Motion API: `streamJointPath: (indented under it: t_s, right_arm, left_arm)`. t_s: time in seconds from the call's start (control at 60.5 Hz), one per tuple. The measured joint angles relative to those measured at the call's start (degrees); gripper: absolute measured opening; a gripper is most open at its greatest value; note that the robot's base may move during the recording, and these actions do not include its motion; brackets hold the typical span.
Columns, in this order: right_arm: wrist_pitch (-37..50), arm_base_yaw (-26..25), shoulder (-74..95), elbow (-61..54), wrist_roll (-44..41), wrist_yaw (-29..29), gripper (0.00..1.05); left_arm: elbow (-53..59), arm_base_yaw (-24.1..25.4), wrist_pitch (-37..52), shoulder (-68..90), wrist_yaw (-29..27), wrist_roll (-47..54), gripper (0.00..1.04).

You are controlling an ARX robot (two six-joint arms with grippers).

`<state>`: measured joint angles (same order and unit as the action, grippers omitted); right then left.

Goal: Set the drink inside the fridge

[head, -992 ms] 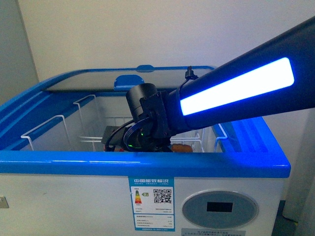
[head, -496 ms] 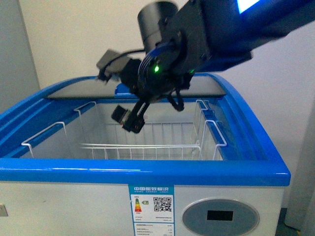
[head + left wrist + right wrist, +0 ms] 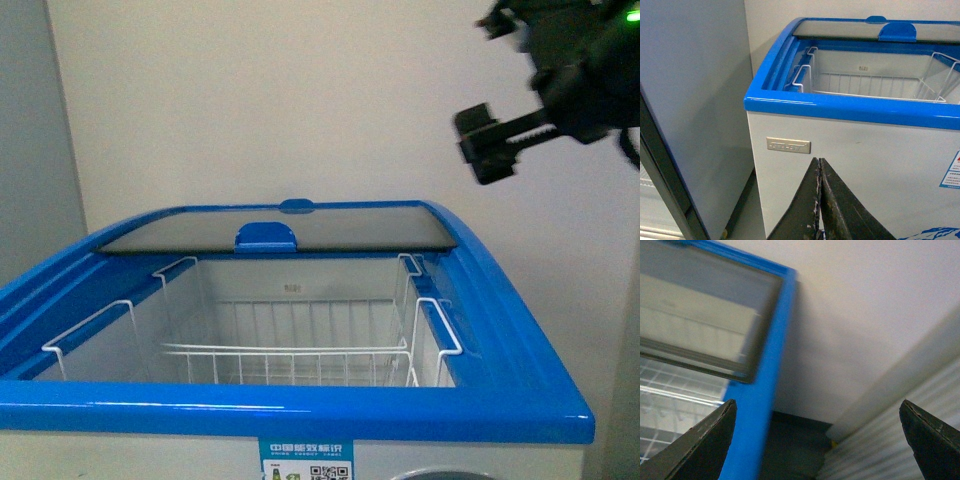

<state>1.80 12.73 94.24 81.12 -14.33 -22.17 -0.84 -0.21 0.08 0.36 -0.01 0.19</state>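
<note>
Counting: one fridge (image 3: pixel 300 415) | two wire baskets (image 3: pixel 290 355) | two grippers

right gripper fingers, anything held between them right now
Nothing. In the right wrist view the right gripper is wide open, with only the fridge rim, wall and floor showing through the gap.

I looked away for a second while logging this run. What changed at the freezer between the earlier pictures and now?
The right arm, a second ago reaching down into a wire basket, rose out and swung up to the right; the right gripper is now high above the fridge, open and empty. The drink is out of view. The glass lid stayed slid back.
</note>
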Motion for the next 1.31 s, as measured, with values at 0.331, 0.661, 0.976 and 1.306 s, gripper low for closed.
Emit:
streamJointPath:
  t_s: [0.331,0.661,0.976,1.306]
  right_arm:
    - [6.6,-0.9,-38.3,-37.5,12.7,4.9,0.84]
    - [3.1,-3.0,-74.8,-67.7,13.6,13.1,0.13]
    - [3.8,-12.5,-81.8,-74.7,13.7,22.0,0.03]
    - [-2.3,-12.6,-90.5,-77.1,13.7,22.2,0.03]
  left_arm:
    - [0.0,0.0,0.0,0.0,0.0,0.0,0.03]
    - [0.0,0.0,0.0,-0.1,0.0,0.0,0.03]
    - [0.0,0.0,0.0,-0.1,0.0,0.0,0.03]
    - [0.0,0.0,0.0,-0.1,0.0,0.0,0.03]
